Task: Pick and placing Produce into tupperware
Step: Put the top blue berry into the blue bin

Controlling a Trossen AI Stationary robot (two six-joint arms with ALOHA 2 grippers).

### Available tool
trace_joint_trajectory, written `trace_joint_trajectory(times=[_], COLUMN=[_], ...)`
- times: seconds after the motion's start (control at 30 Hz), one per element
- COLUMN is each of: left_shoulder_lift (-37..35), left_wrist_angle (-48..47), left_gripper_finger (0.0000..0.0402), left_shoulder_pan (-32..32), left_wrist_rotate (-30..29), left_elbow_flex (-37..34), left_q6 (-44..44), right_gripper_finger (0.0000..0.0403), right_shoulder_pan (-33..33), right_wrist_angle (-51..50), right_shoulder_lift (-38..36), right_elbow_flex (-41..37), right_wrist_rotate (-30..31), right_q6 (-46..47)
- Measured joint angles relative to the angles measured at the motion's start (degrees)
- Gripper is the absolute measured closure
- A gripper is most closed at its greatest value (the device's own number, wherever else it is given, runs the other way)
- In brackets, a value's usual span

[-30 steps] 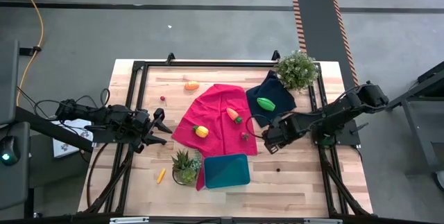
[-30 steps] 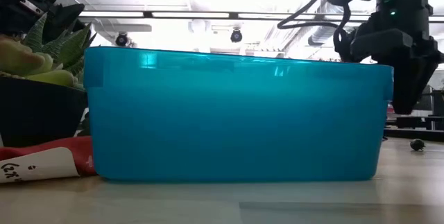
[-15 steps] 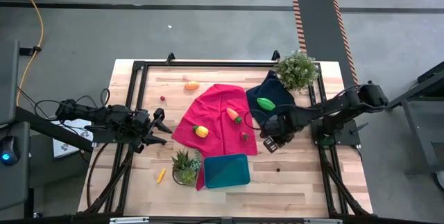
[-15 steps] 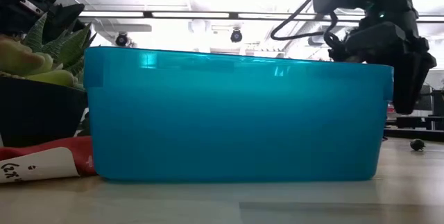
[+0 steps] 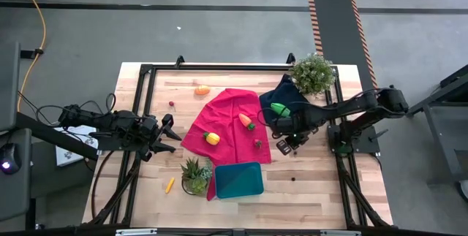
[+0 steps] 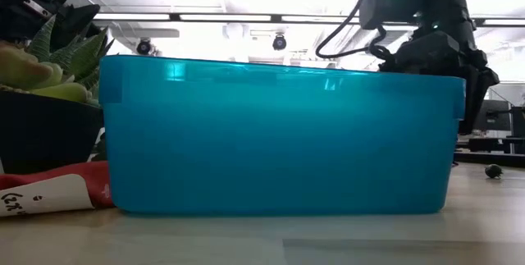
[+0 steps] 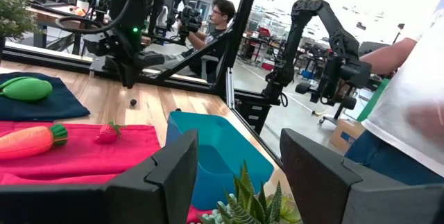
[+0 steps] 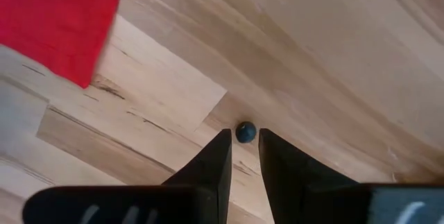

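Right wrist view: fingers (image 8: 241, 156) narrowly apart over small blue ball (image 8: 245, 132).

High cam looks straight down; low cam sits level, close in front of tupperware (image 6: 279, 138), also seen from above (image 5: 239, 180).

In the low view the tupperware (image 6: 279, 138) fills the frame and hides the table behind it, the potted succulent (image 6: 45, 93) is cut off at the left edge.
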Motion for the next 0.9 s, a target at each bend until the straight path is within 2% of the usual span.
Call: trace_joint_trajectory(times=[0.63, 0.9], left_shoulder_lift=[0.0, 0.0], left_wrist_angle=[0.0, 0.0], left_gripper_finger=[0.0208, 0.0208], left_shoulder_pan=[0.0, 0.0], left_wrist_rotate=[0.0, 0.0], left_elbow_flex=[0.0, 0.0], left_q6=[0.0, 0.0], right_gripper_finger=[0.0335, 0.0335], right_shoulder_pan=[-4.8, -4.6], right_wrist_angle=[-0.1, 3.2], right_shoulder_lift=[0.0, 0.0], right_elbow_flex=[-0.1, -5.0], right_wrist_rotate=[-0.2, -3.2], right_q6=[-4.5, -3.4])
